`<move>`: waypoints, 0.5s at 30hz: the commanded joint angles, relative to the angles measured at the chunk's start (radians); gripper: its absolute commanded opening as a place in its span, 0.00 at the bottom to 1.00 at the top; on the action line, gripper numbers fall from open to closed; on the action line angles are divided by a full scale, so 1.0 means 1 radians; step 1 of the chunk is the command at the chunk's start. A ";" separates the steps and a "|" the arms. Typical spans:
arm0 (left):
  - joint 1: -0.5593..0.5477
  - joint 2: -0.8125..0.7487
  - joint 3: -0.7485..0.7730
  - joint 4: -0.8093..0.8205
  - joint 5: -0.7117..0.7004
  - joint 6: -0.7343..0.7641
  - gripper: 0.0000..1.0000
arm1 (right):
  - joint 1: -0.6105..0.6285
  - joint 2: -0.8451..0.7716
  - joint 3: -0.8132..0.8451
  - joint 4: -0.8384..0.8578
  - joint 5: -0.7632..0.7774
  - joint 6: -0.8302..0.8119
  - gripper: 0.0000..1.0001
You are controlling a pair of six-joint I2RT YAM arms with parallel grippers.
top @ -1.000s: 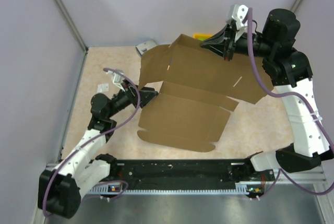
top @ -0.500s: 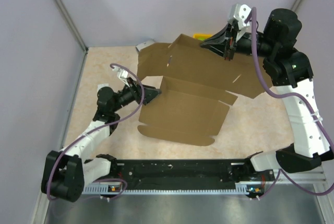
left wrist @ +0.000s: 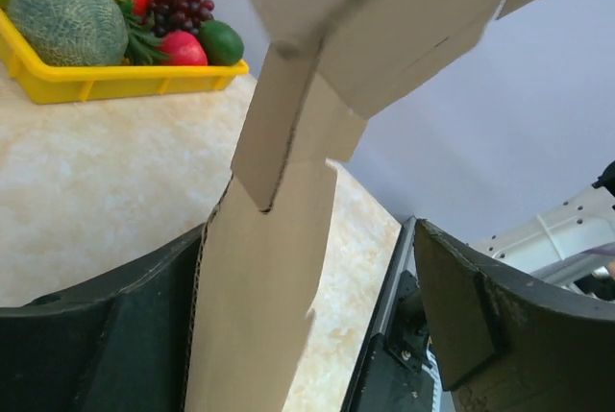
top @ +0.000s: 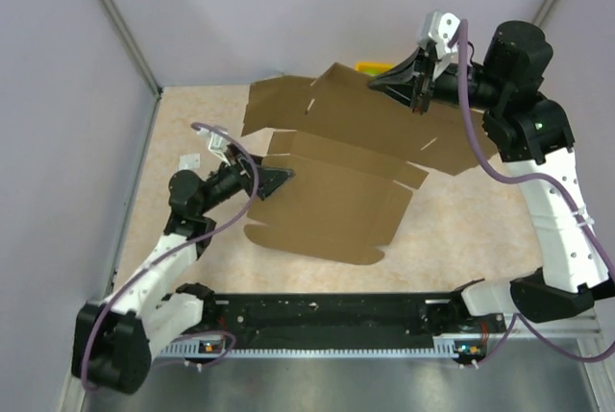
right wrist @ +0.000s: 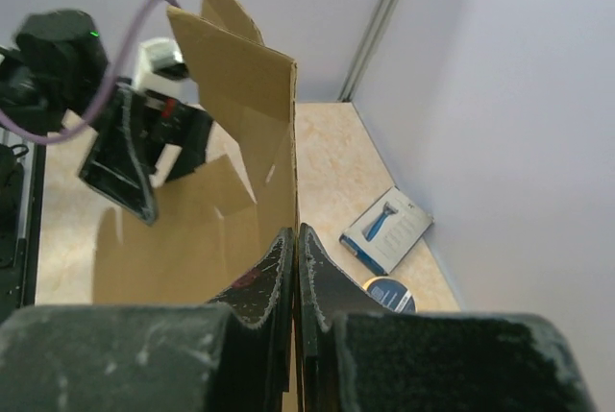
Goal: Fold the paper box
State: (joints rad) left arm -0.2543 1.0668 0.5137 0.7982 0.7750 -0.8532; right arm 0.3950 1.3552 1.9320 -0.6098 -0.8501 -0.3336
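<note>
Fingers closed tight, the right gripper (right wrist: 295, 239) pinches the raised far edge of the paper box (top: 332, 196) high over the back of the table (top: 183, 124). The left gripper (top: 277, 181) stands with jaws wide at the sheet's left side, a cardboard flap running between them. The brown die-cut sheet slopes down across the middle of the marbled tabletop, flaps spread, with a yellow fruit tray (left wrist: 125, 81) beyond it and a blue-grey packet (right wrist: 389, 230) by the wall.

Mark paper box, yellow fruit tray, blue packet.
paper box (top: 327, 206): top external view, lower panel.
yellow fruit tray (left wrist: 125, 83): left wrist view, front wall.
blue packet (right wrist: 387, 230): right wrist view, top face.
</note>
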 commanded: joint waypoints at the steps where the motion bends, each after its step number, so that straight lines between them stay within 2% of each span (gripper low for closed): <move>1: 0.001 -0.279 -0.043 -0.418 -0.150 0.170 0.90 | -0.008 -0.037 -0.051 0.039 0.037 -0.034 0.00; 4: 0.001 -0.405 -0.041 -0.675 -0.253 0.174 0.91 | -0.008 -0.031 -0.082 0.042 0.059 -0.048 0.00; 7: 0.001 -0.507 -0.037 -0.793 -0.320 0.183 0.88 | -0.007 -0.025 -0.114 0.041 0.078 -0.064 0.00; 8: 0.001 -0.533 -0.029 -0.827 -0.366 0.187 0.77 | -0.007 -0.025 -0.125 0.039 0.080 -0.068 0.00; 9: 0.001 -0.575 -0.023 -0.841 -0.405 0.197 0.71 | -0.007 -0.025 -0.140 0.041 0.082 -0.068 0.00; 11: 0.001 -0.599 0.002 -0.867 -0.477 0.250 0.69 | -0.007 -0.018 -0.151 0.042 0.077 -0.064 0.00; 13: 0.001 -0.604 0.002 -0.858 -0.511 0.281 0.73 | -0.002 -0.015 -0.165 0.042 0.078 -0.053 0.00; 15: 0.001 -0.584 -0.006 -0.820 -0.514 0.299 0.84 | 0.017 -0.007 -0.179 0.042 0.104 -0.053 0.00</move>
State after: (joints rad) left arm -0.2550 0.4706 0.4824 -0.0036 0.3656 -0.6342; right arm 0.3965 1.3445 1.7660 -0.6128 -0.7773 -0.3779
